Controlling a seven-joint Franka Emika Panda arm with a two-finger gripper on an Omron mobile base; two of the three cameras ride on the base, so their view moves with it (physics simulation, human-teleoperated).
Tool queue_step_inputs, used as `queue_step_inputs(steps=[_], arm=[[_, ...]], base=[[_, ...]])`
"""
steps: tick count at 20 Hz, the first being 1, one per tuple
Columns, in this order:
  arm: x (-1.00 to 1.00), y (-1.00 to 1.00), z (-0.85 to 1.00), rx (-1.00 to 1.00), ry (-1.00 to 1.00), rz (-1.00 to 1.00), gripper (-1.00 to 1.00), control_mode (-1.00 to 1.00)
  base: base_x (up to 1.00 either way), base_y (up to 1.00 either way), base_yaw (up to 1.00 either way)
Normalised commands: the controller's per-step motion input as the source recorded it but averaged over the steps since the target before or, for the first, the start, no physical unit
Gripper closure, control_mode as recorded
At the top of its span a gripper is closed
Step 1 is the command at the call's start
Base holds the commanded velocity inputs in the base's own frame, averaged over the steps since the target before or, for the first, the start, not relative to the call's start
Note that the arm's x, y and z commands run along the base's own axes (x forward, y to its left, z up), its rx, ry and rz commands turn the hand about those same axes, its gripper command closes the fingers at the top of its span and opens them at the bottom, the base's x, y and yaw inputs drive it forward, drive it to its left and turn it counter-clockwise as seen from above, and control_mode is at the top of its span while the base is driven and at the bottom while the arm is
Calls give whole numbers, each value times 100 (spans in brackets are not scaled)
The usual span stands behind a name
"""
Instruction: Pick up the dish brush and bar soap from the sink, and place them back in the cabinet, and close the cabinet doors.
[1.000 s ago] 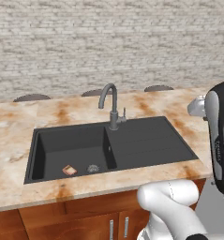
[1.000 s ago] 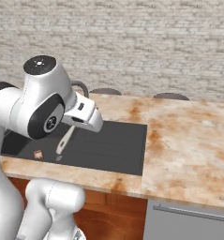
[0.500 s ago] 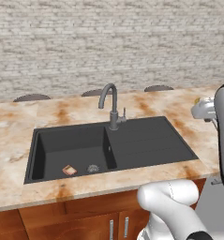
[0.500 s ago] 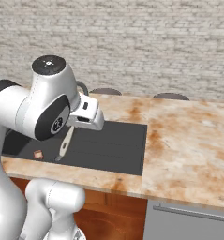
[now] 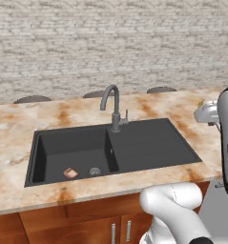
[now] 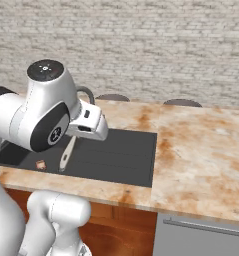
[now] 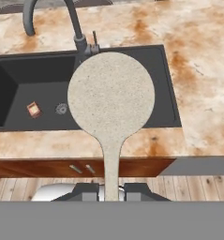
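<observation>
My gripper is shut on the thin handle of the dish brush, whose round cream head fills the middle of the hand view. From the right base view the dish brush hangs below my gripper, above the sink. The bar soap lies flat on the floor of the dark sink basin, close to the drain. It is the small reddish bar soap left of the brush head, and the bar soap left of the brush tip. The cabinet and the cabinet doors are in view below the counter.
A grey gooseneck faucet stands behind the divider between basin and drainboard. Tan marble counter stretches wide to the right of the sink. Wooden base-cabinet fronts run below the counter edge. A brick wall closes the back.
My arm has shifted slightly to the right with the brush still in its grip. The soap has not moved.
</observation>
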Motion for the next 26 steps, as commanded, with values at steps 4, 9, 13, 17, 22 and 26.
queue_step_inputs(steps=[4,9,13,17,22,26], arm=[[0,24,-1,-6,0,0,100,-100],[0,28,0,-5,0,0,100,-100],[0,24,0,-3,0,0,100,-100],[0,1,0,0,0,0,100,-100],[0,0,0,0,0,0,100,-100],[0,0,0,0,0,0,100,-100]], base=[[0,0,0],[0,0,0],[0,0,0],[0,0,0],[0,0,0],[0,0,0]])
